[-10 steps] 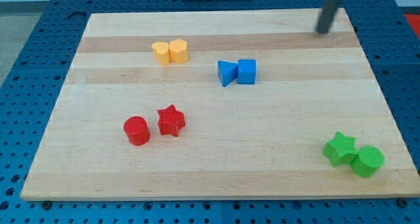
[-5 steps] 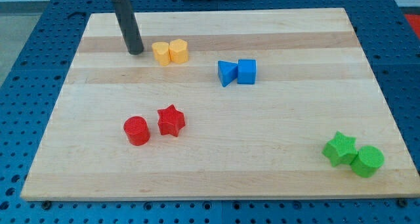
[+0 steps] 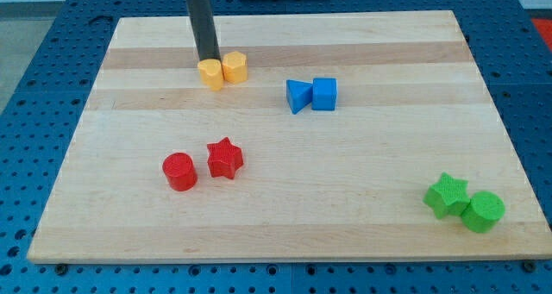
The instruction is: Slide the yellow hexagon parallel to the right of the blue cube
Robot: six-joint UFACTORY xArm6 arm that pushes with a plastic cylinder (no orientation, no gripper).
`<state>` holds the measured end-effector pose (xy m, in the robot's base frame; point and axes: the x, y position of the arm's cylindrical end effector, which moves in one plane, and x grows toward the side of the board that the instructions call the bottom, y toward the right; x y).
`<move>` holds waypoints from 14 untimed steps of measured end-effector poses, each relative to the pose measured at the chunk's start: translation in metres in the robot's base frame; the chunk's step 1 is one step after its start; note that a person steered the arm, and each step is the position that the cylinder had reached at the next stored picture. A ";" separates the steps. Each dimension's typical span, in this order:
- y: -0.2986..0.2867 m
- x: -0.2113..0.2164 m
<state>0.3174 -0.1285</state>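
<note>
my tip (image 3: 208,60) touching yellow heart (image 3: 210,73) (top edge)

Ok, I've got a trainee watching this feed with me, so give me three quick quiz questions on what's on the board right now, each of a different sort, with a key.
1. True or false: my tip is at the pair of yellow blocks, on the side toward the view's top.
2. Which block touches the blue cube? A) the red star B) the blue triangular block C) the green cylinder
3. Fill in: the green star sits near the view's bottom ____ corner of the wooden board.

Key: 1 true; 2 B; 3 right.
</note>
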 end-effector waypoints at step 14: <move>0.231 -0.028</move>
<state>0.2890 0.1021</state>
